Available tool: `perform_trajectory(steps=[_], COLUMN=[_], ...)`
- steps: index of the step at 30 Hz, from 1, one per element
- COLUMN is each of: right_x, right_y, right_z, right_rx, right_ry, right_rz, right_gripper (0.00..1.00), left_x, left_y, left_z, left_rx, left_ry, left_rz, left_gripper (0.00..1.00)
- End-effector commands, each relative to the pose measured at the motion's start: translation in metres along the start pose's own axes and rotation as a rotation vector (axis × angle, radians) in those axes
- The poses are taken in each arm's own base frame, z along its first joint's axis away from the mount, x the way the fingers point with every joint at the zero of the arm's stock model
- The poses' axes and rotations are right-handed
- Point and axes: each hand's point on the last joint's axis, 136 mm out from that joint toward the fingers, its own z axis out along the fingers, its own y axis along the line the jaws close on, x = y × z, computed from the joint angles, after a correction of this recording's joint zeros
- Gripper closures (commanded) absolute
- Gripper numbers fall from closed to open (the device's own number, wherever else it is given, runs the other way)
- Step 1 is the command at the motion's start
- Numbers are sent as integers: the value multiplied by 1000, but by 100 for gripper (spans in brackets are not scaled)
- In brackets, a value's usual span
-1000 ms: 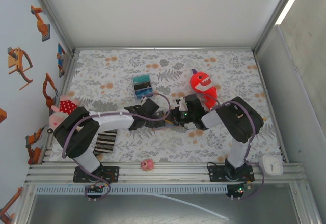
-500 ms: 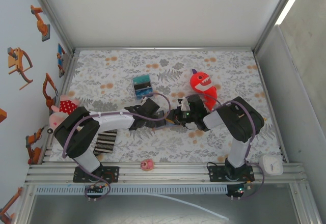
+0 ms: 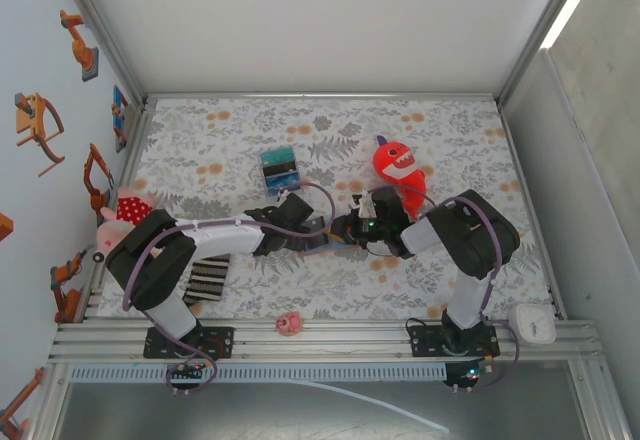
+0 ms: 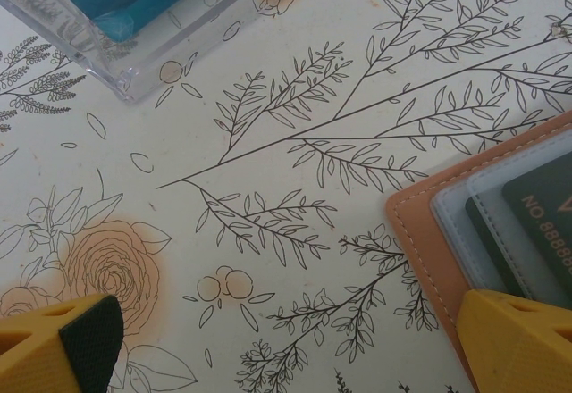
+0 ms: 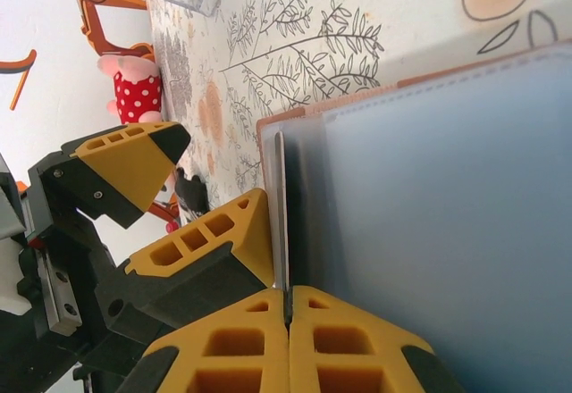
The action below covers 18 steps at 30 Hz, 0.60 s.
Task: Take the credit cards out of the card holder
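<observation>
- Evidently the card holder [image 4: 420,232] lies open on the table [image 4: 268,116], near its middle and between the two arms. A dark green card [image 4: 536,223] sits in its clear pocket.
- Right tool [image 5: 288,296]: jaws closed together, pinching what looks like the thin edge of a credit card [image 5: 280,196] at the holder's pocket.
- Left tool [image 4: 286,353]: jaws spread wide, holding nothing, with one fingertip [image 4: 518,339] over the holder's corner.
- Handling, as I judge it: cards are light, stiff and slick, so pinch an exposed edge squarely and draw along the pocket. The holder is light and soft and will likely drag unless pinned on its leather border.
</observation>
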Motion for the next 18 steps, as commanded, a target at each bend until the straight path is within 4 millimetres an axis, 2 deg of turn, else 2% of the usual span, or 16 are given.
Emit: perform_trajectory(steps=[1,9,14,18], right_x=[-3,-2,3,4], right_y=[2,-13,-34,-38], right_z=[-3,-2,-8,-16], right_rx=[-14,41,206,313], right_ry=[-17,-17,3,15], right_rz=[-19,4,-13,-61], right_gripper=[100,100,100,100], left_x=[11,1,-12,-24], left_y=[2,2,2,1], left_z=[-1,-9,-21,-32], left_rx=[-17,-1,18,37], left_ry=[43,14,-22,-60], left_rz=[50,44,25,5], left_gripper=[3,3,3,3])
